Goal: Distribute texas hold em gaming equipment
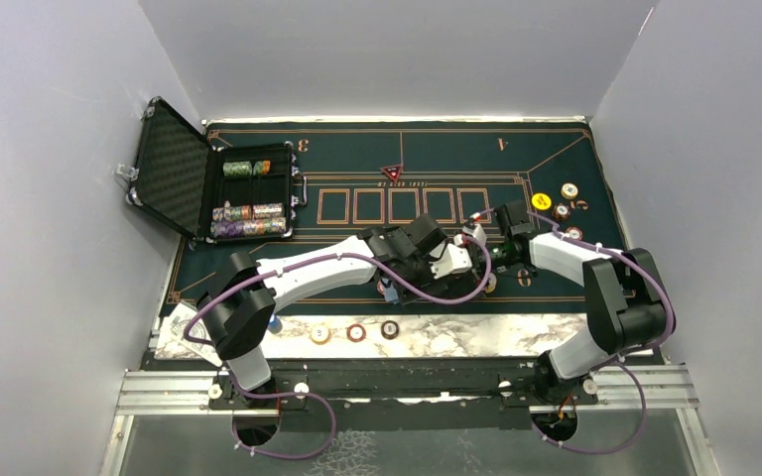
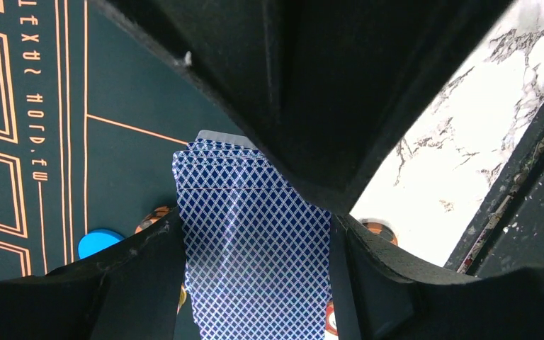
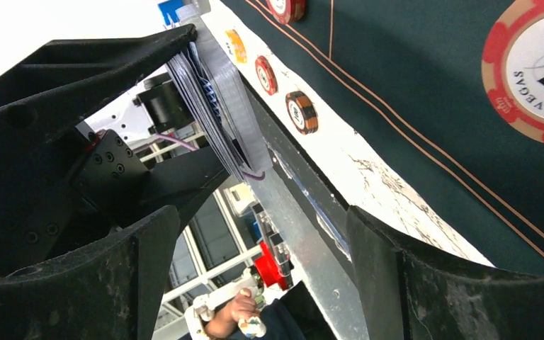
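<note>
The deck of blue-backed playing cards (image 2: 244,205) is held clamped in the closed left gripper (image 2: 255,283) above the near edge of the green felt mat (image 2: 127,163), and several cards could be dragged out or spilled if the wide-open, empty right gripper (image 3: 265,283) is closed on more than one.

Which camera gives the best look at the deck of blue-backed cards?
Left wrist view: the deck fills its centre, patterned backs showing, held by the left gripper. Right wrist shows only its edge; in the top view the arms mostly hide it.
</note>
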### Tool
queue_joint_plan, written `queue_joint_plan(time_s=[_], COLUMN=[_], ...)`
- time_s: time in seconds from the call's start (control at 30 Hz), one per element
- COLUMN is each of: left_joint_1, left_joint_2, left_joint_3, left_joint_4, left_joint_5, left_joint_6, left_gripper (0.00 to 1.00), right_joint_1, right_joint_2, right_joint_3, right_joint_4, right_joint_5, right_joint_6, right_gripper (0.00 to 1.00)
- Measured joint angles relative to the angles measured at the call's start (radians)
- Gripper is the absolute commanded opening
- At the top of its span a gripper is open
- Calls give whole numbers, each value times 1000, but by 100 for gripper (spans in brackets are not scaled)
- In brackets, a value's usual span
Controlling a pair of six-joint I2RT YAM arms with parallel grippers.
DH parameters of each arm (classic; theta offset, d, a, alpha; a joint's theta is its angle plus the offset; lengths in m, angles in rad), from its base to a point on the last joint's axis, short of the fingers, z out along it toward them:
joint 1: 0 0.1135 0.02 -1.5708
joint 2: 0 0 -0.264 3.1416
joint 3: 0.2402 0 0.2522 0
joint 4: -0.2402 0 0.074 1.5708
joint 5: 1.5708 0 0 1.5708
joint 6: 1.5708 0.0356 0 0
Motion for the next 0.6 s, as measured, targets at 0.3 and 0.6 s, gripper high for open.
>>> queue_joint_plan(time_s=[0.3, 0.6], left_joint_1=[5, 6], left_joint_2=[0, -5], left_joint_3=[1, 2], left_joint_4=[0, 0], left_joint_5=[0, 0], left_joint_6=[-5, -13], left_gripper=[0, 0], right_joint_1=[-14, -23], right_joint_2=[-40, -39], right_joint_3=[0, -77], right_joint_4=[34, 193], right_joint_5=[59, 5], right_joint_6=[56, 94], right_gripper=[86, 80])
